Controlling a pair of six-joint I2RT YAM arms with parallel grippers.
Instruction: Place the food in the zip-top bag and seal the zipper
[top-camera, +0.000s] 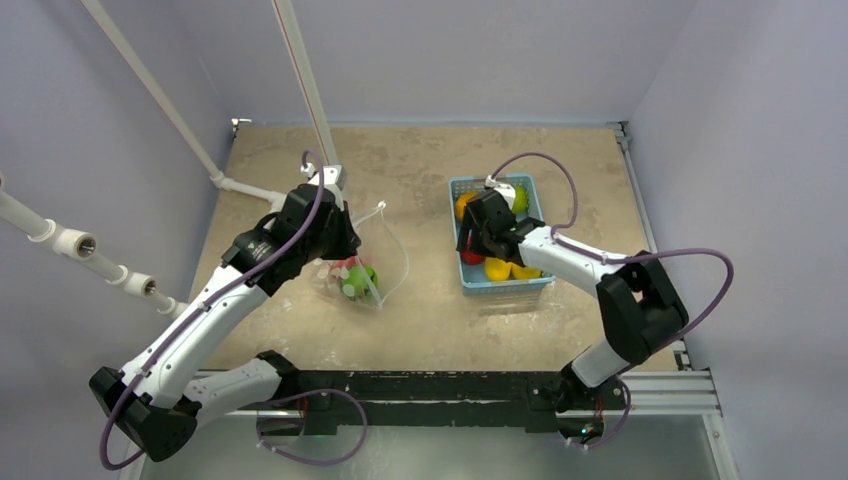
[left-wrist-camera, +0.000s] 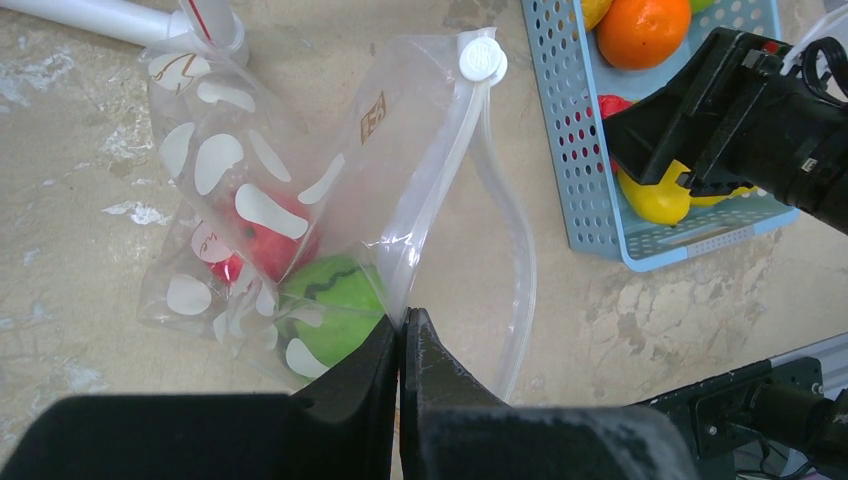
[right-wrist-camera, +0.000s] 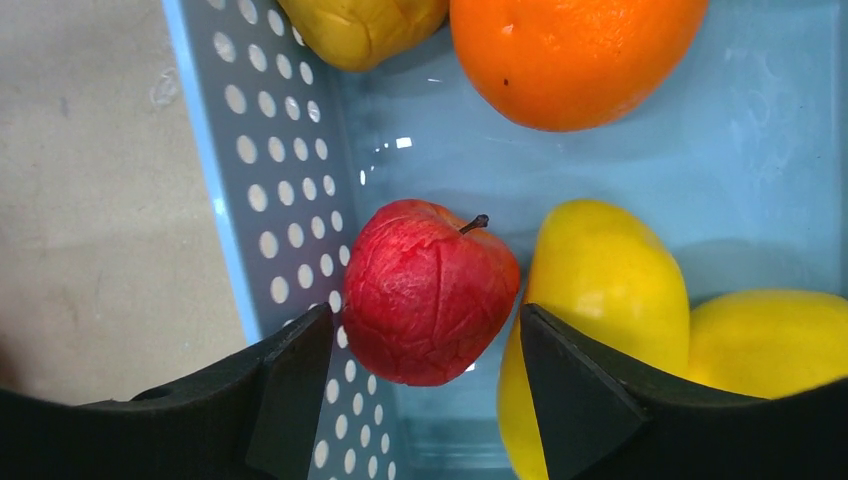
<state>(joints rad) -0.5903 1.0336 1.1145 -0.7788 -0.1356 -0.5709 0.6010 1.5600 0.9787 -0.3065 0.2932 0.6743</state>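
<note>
Clear dotted plastic takes the left half of the sandy table (top-camera: 430, 310), where the zip-top bag (left-wrist-camera: 300, 190) lies with its mouth facing right. A red fruit (left-wrist-camera: 275, 240) and a striped green one (left-wrist-camera: 335, 300) sit inside it, touching. The zipper (left-wrist-camera: 440, 190) runs as a pale strip from a white round slider (left-wrist-camera: 482, 60) at the far end down to the left gripper (left-wrist-camera: 400, 345). Its jaws are clenched tight together on the middle of that mouth edge. A loose lip of film bows out to the right of the strip.

To the right, well apart from the bag, stands a light-blue perforated basket (right-wrist-camera: 290, 200) with the rest of the food. The right gripper (right-wrist-camera: 425, 320) reaches down into its near left corner, jaws spread wide and released. They straddle a wrinkled red apple (right-wrist-camera: 430, 290) that rests against the basket's left wall. Whether either finger touches the apple cannot be told. Yellow fruits (right-wrist-camera: 600, 290) crowd just right of the apple, and an orange (right-wrist-camera: 570, 60) lies farther back beside a dull yellow piece (right-wrist-camera: 360, 30).
</note>
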